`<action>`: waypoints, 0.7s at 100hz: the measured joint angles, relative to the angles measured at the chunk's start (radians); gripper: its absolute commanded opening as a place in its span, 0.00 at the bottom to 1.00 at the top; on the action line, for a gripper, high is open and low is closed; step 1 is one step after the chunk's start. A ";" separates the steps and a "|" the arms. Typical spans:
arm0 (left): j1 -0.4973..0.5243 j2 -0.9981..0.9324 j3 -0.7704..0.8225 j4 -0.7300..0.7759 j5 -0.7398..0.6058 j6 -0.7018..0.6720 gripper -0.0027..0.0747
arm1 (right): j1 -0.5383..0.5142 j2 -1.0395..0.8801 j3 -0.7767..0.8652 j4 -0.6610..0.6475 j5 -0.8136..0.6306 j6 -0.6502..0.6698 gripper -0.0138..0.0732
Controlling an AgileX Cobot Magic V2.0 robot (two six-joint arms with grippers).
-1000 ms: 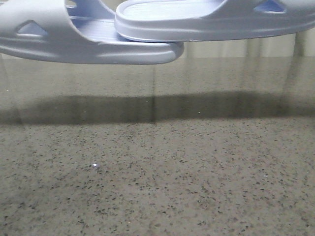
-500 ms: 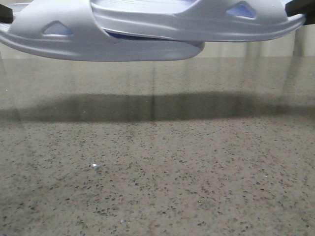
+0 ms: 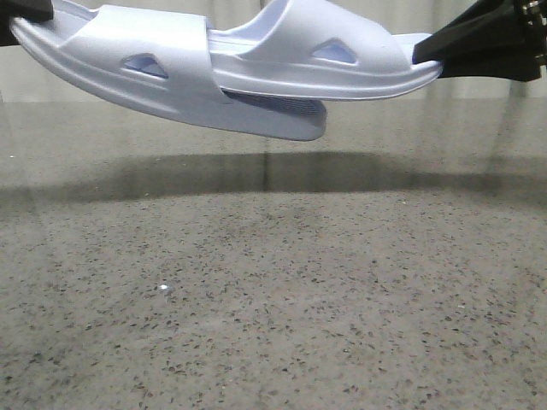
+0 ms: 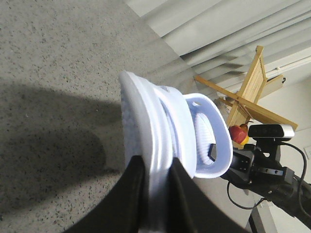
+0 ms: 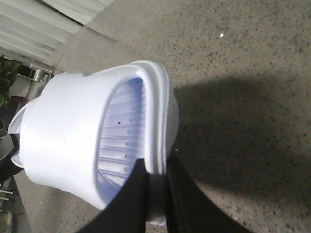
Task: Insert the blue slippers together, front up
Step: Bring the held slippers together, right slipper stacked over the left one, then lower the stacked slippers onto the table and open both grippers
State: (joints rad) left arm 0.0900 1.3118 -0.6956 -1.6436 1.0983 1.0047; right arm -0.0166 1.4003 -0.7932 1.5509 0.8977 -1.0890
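Observation:
Two pale lavender-blue slippers hang in the air above the speckled table (image 3: 273, 290). The left slipper (image 3: 128, 73) tilts down toward the middle. The right slipper (image 3: 325, 60) is pushed into it, its heel under the left slipper's strap. My left gripper (image 4: 156, 194) is shut on the left slipper's toe end; only a dark bit of it shows at the front view's top left. My right gripper (image 5: 156, 194) is shut on the right slipper's toe rim (image 5: 158, 145); its black fingers (image 3: 479, 43) show at the top right.
The slippers' shadow (image 3: 256, 175) lies across the table below them. In the left wrist view a wooden rack (image 4: 252, 87), a red object and a black camera mount (image 4: 267, 165) stand beyond the table. Pale curtains hang at the back.
Both slippers moved down and toward each other. The right slipper slid further into the left one, and both tilted so they sag toward the middle. Both grippers came into the front view.

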 measured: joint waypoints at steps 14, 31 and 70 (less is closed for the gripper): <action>0.000 0.000 0.000 -0.014 -0.023 0.000 0.06 | 0.033 0.029 -0.045 0.000 -0.022 -0.001 0.04; 0.000 0.000 0.000 -0.018 -0.026 0.001 0.05 | 0.037 0.035 -0.066 -0.005 -0.024 -0.005 0.07; 0.065 0.000 0.000 0.048 0.039 0.001 0.05 | -0.073 0.035 -0.066 -0.095 0.177 -0.005 0.32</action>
State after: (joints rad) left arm 0.1549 1.3118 -0.6956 -1.5960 1.1376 1.0053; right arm -0.0893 1.4358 -0.8589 1.4563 1.0749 -1.0939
